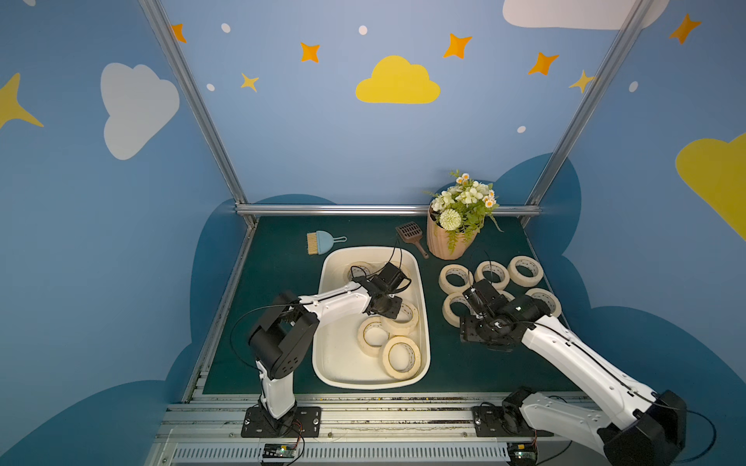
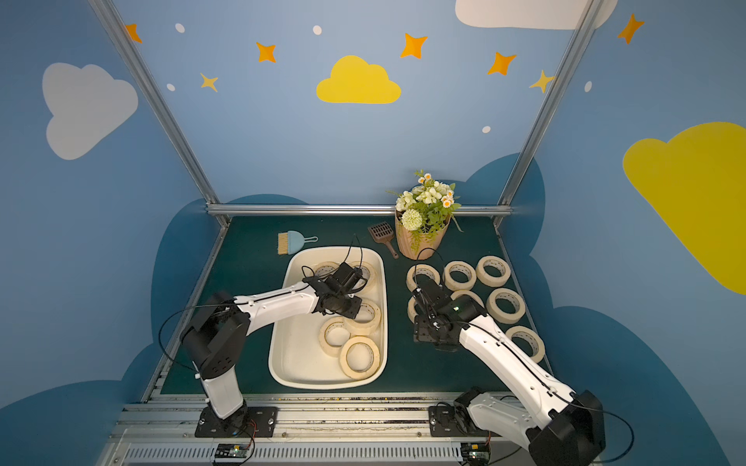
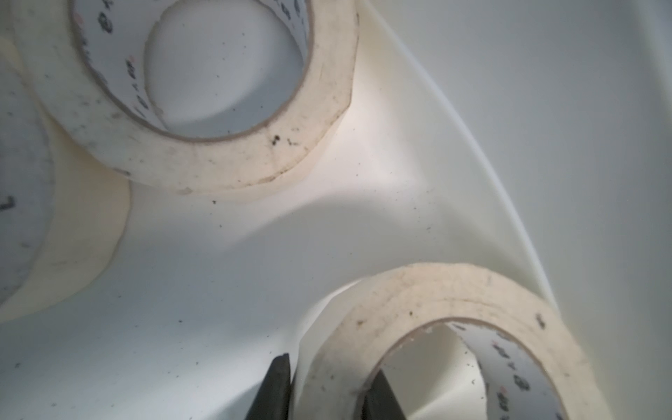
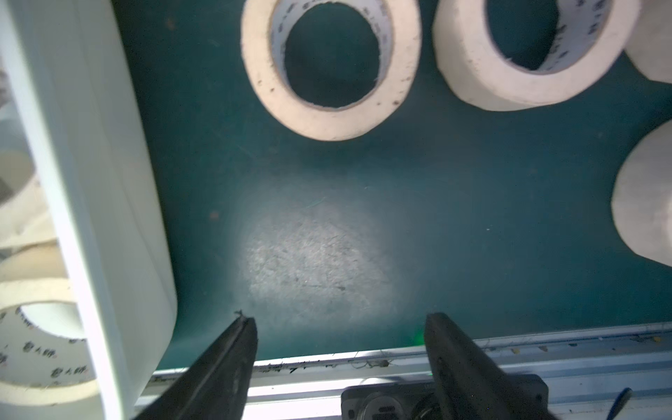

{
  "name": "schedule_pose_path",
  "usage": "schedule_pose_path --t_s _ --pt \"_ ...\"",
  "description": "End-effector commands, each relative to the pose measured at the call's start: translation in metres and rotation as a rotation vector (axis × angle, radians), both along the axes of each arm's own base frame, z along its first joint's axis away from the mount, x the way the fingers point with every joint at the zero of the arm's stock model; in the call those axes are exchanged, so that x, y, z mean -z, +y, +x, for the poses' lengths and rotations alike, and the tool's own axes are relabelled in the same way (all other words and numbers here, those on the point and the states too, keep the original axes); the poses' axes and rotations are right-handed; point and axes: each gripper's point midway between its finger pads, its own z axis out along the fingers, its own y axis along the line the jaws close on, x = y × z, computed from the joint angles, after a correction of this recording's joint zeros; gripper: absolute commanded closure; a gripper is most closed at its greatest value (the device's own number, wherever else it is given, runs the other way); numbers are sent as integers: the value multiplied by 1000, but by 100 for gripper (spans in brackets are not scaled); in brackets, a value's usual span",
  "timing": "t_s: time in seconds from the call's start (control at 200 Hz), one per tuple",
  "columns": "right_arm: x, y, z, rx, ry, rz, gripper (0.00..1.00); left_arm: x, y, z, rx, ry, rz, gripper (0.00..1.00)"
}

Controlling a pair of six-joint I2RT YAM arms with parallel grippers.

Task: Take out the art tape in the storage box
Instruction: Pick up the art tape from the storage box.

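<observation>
The cream storage box (image 1: 323, 363) lies mid-table on the green mat. My left gripper (image 3: 327, 385) reaches down into its middle and is shut on the wall of one art tape roll (image 3: 436, 327), one finger outside the ring and one inside. In both top views the wrist (image 1: 385, 282) hides the fingers and part of that roll. Two more rolls (image 1: 401, 357) lie in the box's near half and two (image 2: 327, 268) at its far end. Several rolls (image 1: 524, 271) lie on the mat right of the box. My right gripper (image 4: 342, 318) hangs open over bare mat between box and rolls, holding nothing.
A ribbed pinkish flower pot (image 1: 448, 238) stands at the back right, with a brown scoop (image 1: 411, 236) beside it. A blue dustpan with brush (image 1: 321, 242) lies behind the box. The metal front rail (image 1: 363, 403) runs along the mat's near edge.
</observation>
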Motion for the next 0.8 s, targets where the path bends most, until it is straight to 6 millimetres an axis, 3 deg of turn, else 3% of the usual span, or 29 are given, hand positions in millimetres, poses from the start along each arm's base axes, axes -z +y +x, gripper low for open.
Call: schedule_pose_path --t_s 0.0,0.125,0.25,0.34,0.516,0.726,0.796 --pt "-9 40 6 -56 -2 65 22 -10 10 -4 8 -7 49 85" --pt "-25 88 17 -145 -32 124 24 -35 12 -4 27 -66 72 85" --pt "-41 126 33 -176 -72 236 33 -56 9 -10 43 -106 52 85" --pt "-49 136 43 -162 -90 261 39 -69 7 -16 44 -125 25 85" --pt "-56 155 59 -160 -113 312 40 -92 1 -26 61 -158 -49 86" --pt "-41 162 70 -130 -76 309 40 -105 -5 -34 65 -167 -109 87" --pt "-37 163 73 -124 -68 315 45 -109 -5 -37 65 -171 -128 87"
